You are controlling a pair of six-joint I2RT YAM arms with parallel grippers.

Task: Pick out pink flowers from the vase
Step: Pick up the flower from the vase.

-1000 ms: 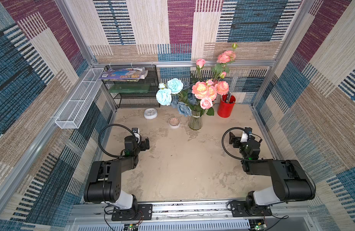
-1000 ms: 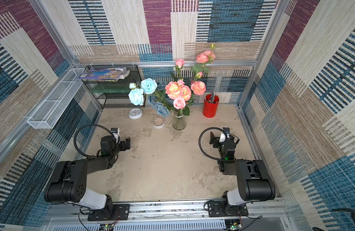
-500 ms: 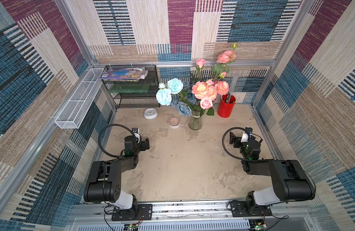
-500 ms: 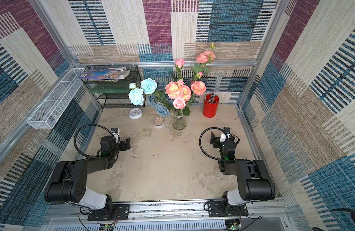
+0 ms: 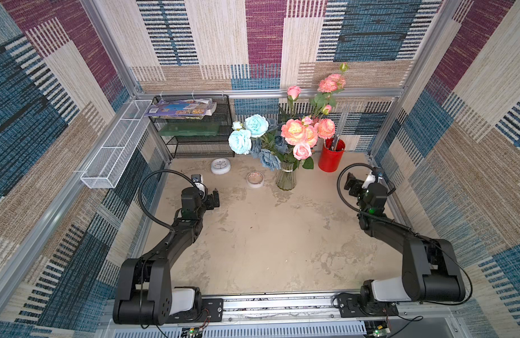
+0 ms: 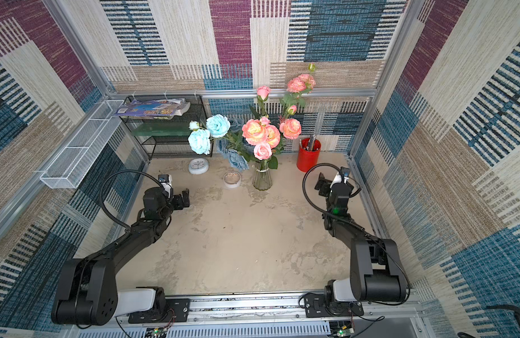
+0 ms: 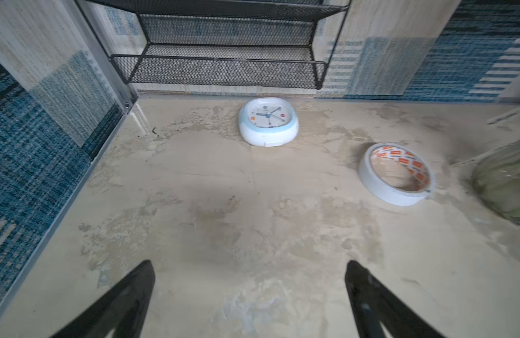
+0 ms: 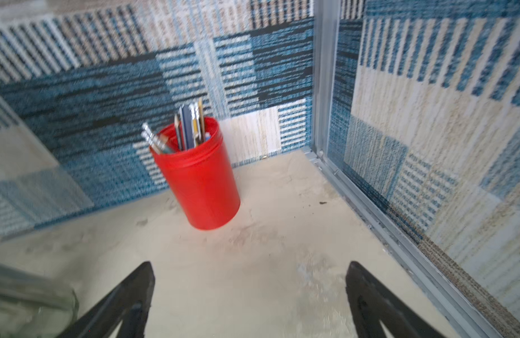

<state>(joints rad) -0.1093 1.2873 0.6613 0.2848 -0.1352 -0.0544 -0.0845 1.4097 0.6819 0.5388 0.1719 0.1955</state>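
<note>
only my arms have moved since earlier. left claw [image 7: 250,264] and right claw [image 8: 250,264] open, empty. pink flowers [image 5: 295,131] stand in the vase [image 5: 285,179] at bench [image 5: 267,240] rear; light, floppy, likely best gripped by stems.

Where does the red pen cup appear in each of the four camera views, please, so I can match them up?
In a top view: red pen cup at the back, right of the vase.
In a top view: same spot, right of the vase.
Left wrist: not in it.
Right wrist: the cup stands ahead, against the blue striped wall.
Shared landmark: the aluminium corner post beside it.
</note>
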